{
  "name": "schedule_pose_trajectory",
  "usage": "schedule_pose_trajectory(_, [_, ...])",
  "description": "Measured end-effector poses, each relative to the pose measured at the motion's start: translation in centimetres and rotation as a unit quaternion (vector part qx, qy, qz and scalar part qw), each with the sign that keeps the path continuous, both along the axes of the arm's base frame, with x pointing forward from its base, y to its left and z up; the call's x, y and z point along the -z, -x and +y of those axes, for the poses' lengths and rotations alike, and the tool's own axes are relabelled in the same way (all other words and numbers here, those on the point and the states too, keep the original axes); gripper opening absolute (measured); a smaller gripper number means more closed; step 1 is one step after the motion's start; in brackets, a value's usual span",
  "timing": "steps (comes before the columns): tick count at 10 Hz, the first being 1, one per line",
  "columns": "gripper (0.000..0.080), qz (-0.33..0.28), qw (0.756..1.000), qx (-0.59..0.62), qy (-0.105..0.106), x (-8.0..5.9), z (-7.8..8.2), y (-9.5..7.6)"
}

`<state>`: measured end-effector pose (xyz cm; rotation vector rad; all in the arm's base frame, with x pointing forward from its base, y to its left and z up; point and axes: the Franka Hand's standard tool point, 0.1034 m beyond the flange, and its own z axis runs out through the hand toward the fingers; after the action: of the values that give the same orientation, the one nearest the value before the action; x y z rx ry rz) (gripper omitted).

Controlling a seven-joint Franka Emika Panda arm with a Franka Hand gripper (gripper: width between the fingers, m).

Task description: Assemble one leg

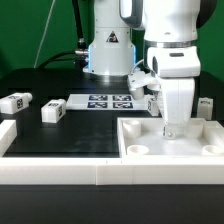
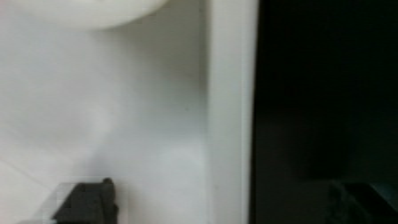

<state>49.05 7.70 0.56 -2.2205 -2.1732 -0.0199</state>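
Gripper low inside the large white square plastic tray, fingers pointing down at its floor, open, though how far is impossible to tell, and holding nothing, while the nearest small white rectangular plastic leg with its black-and-white tag lies just beside the hand, outside the tray.

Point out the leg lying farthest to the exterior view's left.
The leg at that view's left edge. Its neighbour sits nearer the marker board, and the rest lie farther right still.
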Motion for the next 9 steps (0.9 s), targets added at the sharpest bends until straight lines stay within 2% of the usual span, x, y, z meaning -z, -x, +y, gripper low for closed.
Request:
schedule_pose_trajectory(1, [0.0631,0.0,1.0,0.0,0.0,0.0,0.0,0.0])
schedule_pose_trajectory(6, [0.0649,-0.001,1.0,0.002,0.0,-0.1,0.0,-0.1])
schedule_pose_trajectory(9, [0.0649,-0.014,0.998,0.065,0.009,-4.2,1.6,0.7])
